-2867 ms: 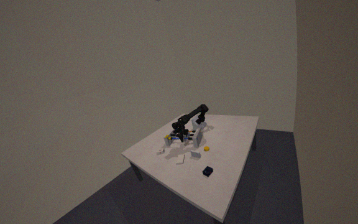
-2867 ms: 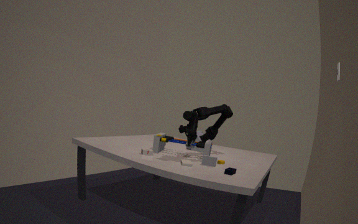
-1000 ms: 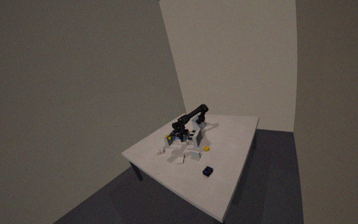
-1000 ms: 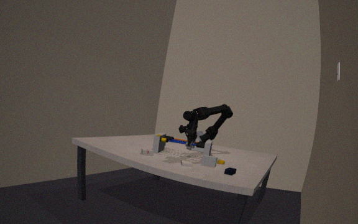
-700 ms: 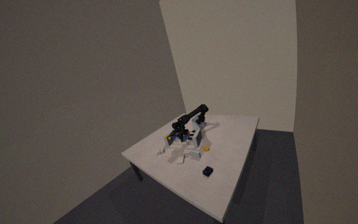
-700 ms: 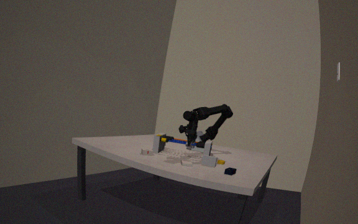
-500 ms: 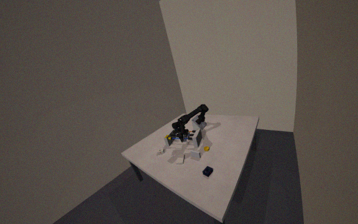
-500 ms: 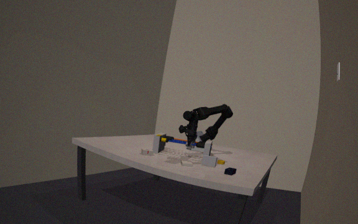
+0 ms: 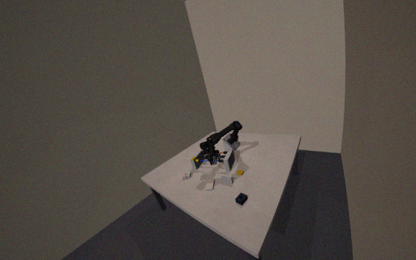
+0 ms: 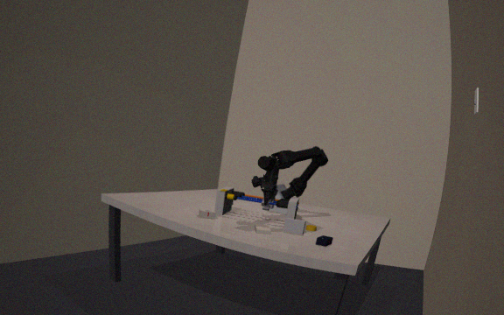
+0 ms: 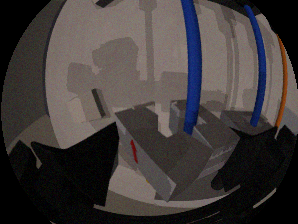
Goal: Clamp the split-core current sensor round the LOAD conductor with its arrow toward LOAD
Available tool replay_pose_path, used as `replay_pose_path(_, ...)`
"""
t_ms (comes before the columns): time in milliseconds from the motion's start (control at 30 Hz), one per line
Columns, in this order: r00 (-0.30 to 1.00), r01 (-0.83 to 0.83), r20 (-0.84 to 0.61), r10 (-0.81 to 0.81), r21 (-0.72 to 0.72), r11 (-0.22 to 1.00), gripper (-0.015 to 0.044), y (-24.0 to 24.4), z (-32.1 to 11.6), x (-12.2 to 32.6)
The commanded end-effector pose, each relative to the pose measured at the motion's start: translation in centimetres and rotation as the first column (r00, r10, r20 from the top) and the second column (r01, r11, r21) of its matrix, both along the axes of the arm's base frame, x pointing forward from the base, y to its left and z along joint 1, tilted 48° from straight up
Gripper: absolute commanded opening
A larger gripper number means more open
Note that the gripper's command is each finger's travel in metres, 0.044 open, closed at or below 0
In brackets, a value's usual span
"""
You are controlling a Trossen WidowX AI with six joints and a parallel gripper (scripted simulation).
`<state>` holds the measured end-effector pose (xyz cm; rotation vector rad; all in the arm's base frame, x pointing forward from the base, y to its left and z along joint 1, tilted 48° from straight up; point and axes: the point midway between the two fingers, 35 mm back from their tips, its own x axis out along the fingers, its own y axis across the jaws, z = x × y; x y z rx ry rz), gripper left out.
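Note:
The grey split-core sensor (image 11: pixel 187 155) (image 10: pixel 266 207) is between the fingers of my gripper (image 11: pixel 161 124) (image 10: pixel 268 203), which is shut on it. A red mark shows on its left side in the wrist view; its direction is hard to read. The near blue conductor (image 11: pixel 192 65) runs down into the gap between the sensor's two grey parts. Whether the sensor is latched cannot be told. A second blue conductor (image 11: pixel 261 75) and an orange one (image 11: pixel 285 75) lie to the right. The LOAD marking is not readable.
Two upright panels (image 10: pixel 221 203) (image 10: pixel 293 210) hold the conductors' ends. Around them stand a grey block (image 10: pixel 295 227), a low white piece (image 10: pixel 262 228), a white piece with a red mark (image 10: pixel 206 213), a yellow disc (image 9: pixel 240 172) and a dark block (image 9: pixel 241 198).

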<state>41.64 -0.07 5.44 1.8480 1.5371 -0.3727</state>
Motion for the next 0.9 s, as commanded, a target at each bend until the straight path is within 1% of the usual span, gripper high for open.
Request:
replay_pose_path(0,1.000,0.000,0.001,0.000,0.001,1.000,0.0394,0.0,0.0,0.0)
replay_pose_path(67,1.000,0.019,0.015,-0.019,0.003,1.000,0.0440,-0.2,-0.1,0.0)
replay_pose_path(233,0.982,0.145,0.121,-0.148,0.036,0.989,0.0440,-1.1,-0.2,-0.3)
replay_pose_path(433,0.929,0.261,0.240,-0.280,0.111,0.959,0.0440,-1.9,0.6,-1.9)
replay_pose_path(867,0.923,0.270,0.251,-0.292,0.120,0.955,0.0440,-1.9,0.6,-2.5)
